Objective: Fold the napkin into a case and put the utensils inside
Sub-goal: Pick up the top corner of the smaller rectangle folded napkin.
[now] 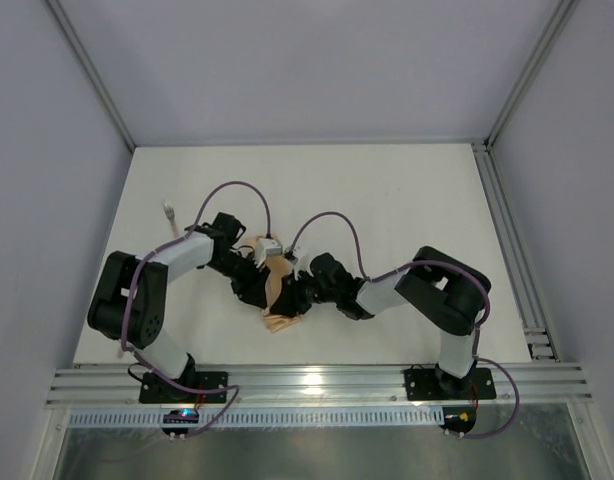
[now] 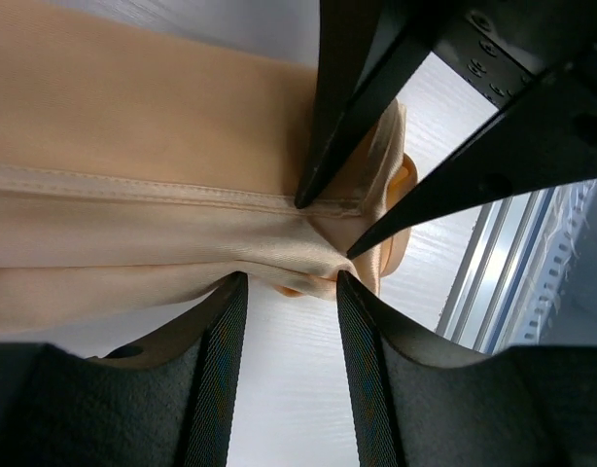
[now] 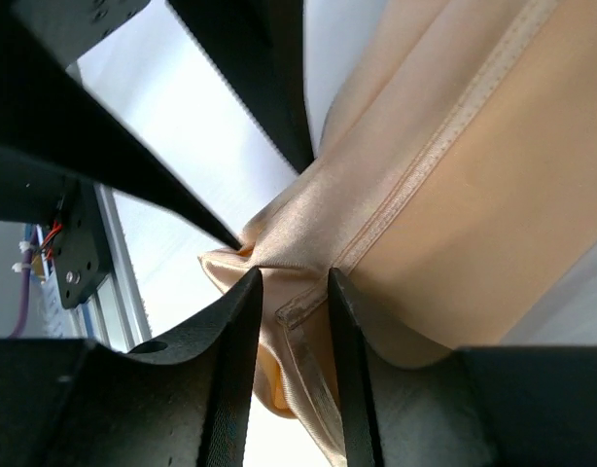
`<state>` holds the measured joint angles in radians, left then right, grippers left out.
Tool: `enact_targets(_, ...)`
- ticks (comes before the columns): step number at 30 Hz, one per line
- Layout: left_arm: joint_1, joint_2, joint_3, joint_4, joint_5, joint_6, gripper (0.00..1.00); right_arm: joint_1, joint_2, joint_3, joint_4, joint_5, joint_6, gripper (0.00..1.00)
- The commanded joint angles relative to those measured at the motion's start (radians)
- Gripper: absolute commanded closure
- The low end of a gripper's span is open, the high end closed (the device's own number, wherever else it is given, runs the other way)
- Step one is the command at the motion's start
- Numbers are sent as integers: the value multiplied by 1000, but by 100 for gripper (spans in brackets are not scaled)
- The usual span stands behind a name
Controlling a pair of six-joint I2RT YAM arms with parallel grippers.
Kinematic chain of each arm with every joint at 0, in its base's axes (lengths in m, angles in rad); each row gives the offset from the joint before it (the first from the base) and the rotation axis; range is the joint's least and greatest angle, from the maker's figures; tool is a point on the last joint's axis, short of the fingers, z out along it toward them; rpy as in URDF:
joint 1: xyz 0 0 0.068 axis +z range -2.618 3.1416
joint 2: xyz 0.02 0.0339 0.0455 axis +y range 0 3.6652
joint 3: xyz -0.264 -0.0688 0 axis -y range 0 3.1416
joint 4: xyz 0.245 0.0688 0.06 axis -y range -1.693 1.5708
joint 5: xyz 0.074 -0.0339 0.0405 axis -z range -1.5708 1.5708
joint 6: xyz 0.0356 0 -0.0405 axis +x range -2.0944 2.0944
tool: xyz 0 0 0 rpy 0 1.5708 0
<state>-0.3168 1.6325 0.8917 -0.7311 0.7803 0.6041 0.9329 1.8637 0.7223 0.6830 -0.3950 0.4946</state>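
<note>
The napkin lies on the table between the two arms. It is drawn into a narrow, layered strip, not a flat square. The wrist views show a stitched hem running along folded-over layers, and one end is gathered into puckers. So the folding looks begun but not finished: no neat pouch with an open mouth can be seen, and most of the cloth is hidden under the arms in the top view.

The left jaws stand part open at the bunched end of the napkin, where a lump of cloth fills the gap at their tips. The right jaws stand apart astride the hem at that same end, with the cloth puckered between them and not visibly squeezed.

Up and to the left of the napkin, well apart from it, lies a small pale stick, probably one of the utensils. Nothing is tucked into the napkin. The case is not yet shaped, and loading it remains to be done.
</note>
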Motion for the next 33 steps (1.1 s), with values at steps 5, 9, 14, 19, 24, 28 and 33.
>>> enact_targets(5, 24, -23, 23, 90, 25, -52, 57, 32, 5, -38, 18, -10, -42, 57)
enact_targets(9, 24, -4, 26, 73, 37, -44, 56, 35, 6, -18, 1, -1, -45, 54)
enact_targets(14, 22, 15, 44, 45, 79, -33, 64, 41, -3, 11, -78, 68, -74, 53)
enact_targets(19, 24, 42, 64, 24, 102, -29, 82, 47, 2, -3, -51, 93, -54, 53)
enact_targets(24, 24, 62, 70, 15, 143, -21, 96, 46, 0, -18, 6, 130, -19, 52)
enact_targets(28, 30, 87, 95, -19, 166, 3, 99, 46, 12, -8, 39, 134, 15, 52)
enact_targets(33, 39, 101, 116, -88, 206, 68, 98, 46, 57, 12, 65, 124, 56, 52)
